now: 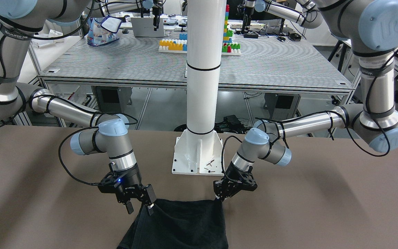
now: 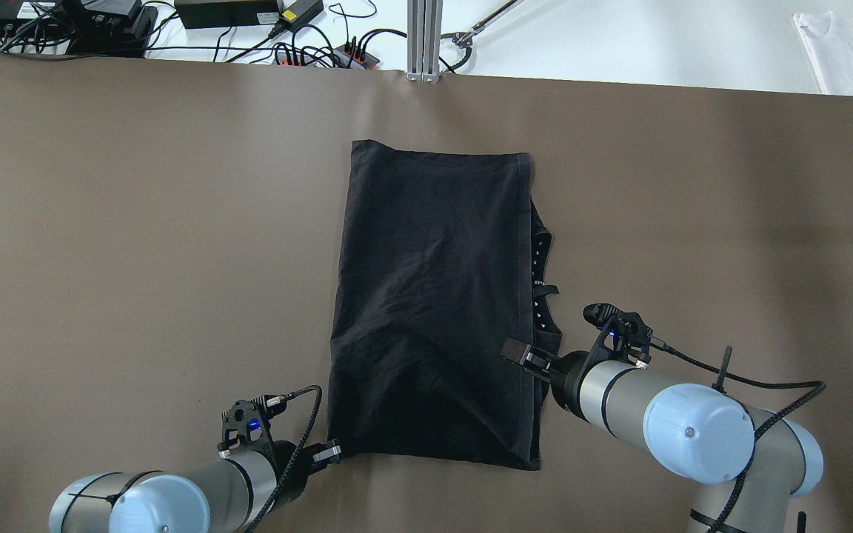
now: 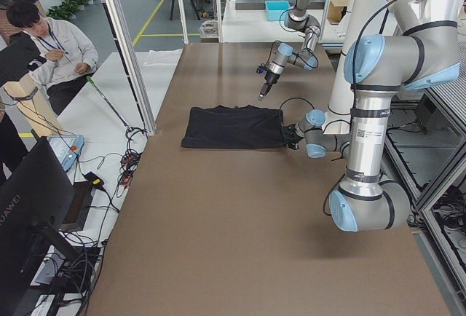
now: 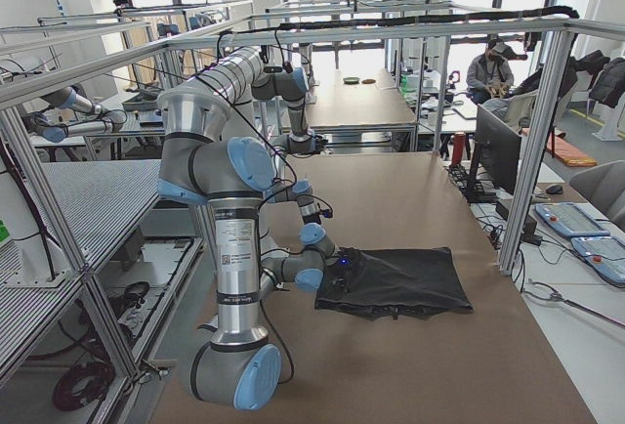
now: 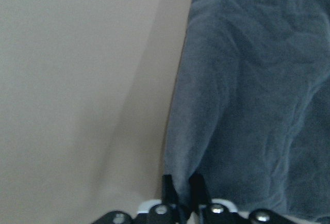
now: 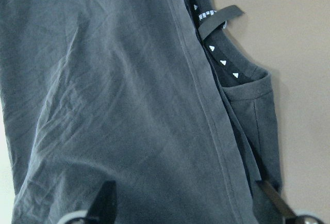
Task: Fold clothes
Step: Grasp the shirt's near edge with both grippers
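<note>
A black garment (image 2: 434,296) lies folded in a tall rectangle on the brown table (image 2: 138,222). Its collar with white triangle marks (image 2: 541,281) pokes out on the right side. My left gripper (image 2: 330,451) sits low at the garment's near left corner, its narrow fingers (image 5: 167,188) closing on the fabric edge (image 5: 258,105). It also shows in the front view (image 1: 218,197). My right gripper (image 2: 519,354) hangs open over the garment's near right edge. Its fingers (image 6: 105,203) stand wide apart above the hem (image 6: 206,105), and in the front view (image 1: 140,208) it holds nothing.
The robot's white pedestal base (image 1: 197,155) stands behind the garment. Cables and power bricks (image 2: 286,44) lie past the table's far edge, and a white cloth (image 2: 848,44) lies at the far right. An operator (image 3: 44,46) sits beyond the far side.
</note>
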You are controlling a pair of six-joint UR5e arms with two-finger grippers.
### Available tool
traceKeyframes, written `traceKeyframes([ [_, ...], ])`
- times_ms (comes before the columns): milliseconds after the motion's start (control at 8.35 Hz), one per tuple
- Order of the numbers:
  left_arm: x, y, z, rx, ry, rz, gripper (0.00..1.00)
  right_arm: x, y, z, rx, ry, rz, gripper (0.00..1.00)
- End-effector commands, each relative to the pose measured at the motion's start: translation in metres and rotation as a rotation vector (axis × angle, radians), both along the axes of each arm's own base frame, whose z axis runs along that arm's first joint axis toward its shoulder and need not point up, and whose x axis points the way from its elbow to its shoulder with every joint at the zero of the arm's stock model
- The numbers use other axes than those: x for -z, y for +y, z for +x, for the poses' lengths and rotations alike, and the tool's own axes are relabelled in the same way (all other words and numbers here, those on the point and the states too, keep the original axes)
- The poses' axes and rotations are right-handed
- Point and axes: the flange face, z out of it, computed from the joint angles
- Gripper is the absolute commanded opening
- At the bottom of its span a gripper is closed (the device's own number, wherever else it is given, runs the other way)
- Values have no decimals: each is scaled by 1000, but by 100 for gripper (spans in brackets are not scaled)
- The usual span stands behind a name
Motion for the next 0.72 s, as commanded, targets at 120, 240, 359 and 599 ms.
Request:
traceKeyframes([
  [120,1,0,-1,-1,2,9,0,-3,1,-3,-8,6,-14,94],
  [240,2,0,0,-1,2,9,0,-22,1,-19,-41,21,-73,93],
  [359,2,0,0,-1,2,9,0,-44,1,-32,-51,55,-106,92],
  [599,1,-1,0,1,1,10,0,-56,13,-44,-55,59,-163,92],
])
